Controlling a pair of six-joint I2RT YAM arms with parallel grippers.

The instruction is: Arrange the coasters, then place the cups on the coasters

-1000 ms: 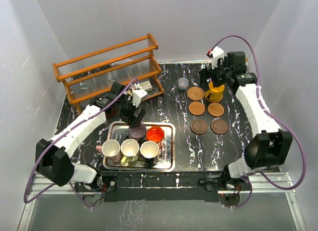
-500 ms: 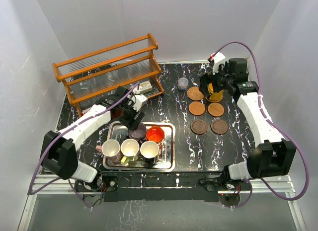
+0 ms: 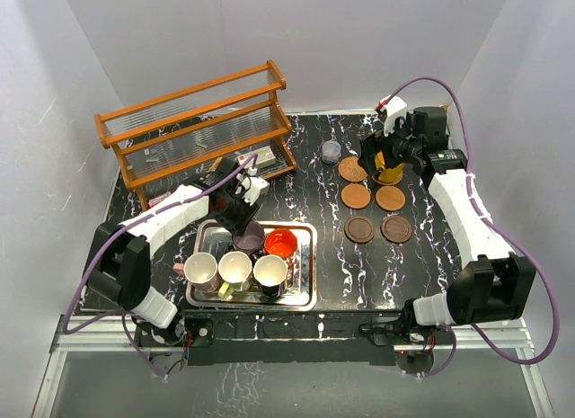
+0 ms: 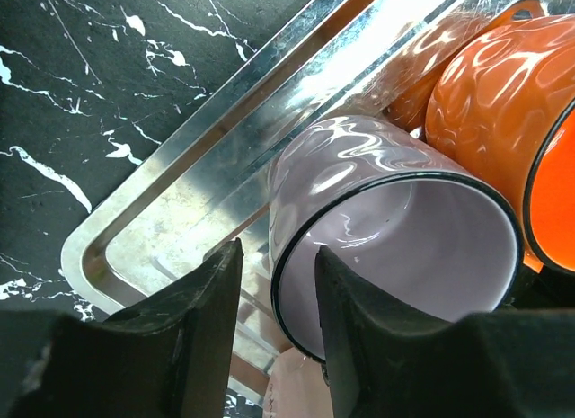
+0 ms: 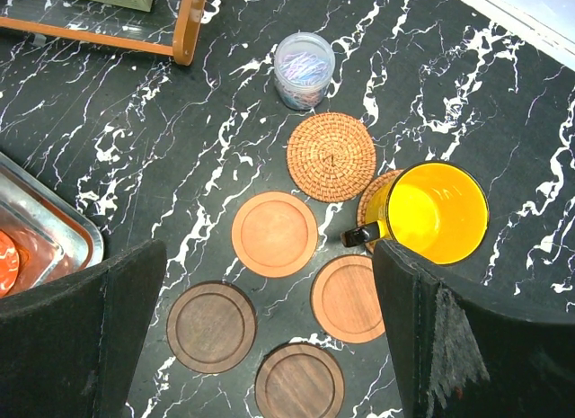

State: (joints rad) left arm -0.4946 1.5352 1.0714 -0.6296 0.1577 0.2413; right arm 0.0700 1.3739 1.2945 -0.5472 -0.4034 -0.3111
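My left gripper (image 4: 278,249) is down in the steel tray (image 4: 180,193), its jaws astride the wall of the mauve cup (image 4: 359,166). One finger is inside the rim, the other outside with a small gap showing. A red-orange cup (image 4: 503,94) stands beside it. Three white-lined cups (image 3: 234,270) fill the tray's front row. The yellow cup (image 5: 436,211) rests on a woven coaster (image 5: 373,198). Another woven coaster (image 5: 331,155), two orange ones (image 5: 274,234) and two dark ones (image 5: 211,326) lie in pairs. My right gripper (image 5: 268,256) hovers open above them, holding nothing.
A wooden rack (image 3: 198,121) stands at the back left. A small grey-blue pot (image 5: 304,69) sits behind the coasters. The tray's rim (image 3: 305,297) lies near the front edge, close to the arm bases.
My left gripper has dropped onto the mauve cup and its jaws have narrowed around the wall. The right gripper shifted slightly above the yellow cup, at about the same height.
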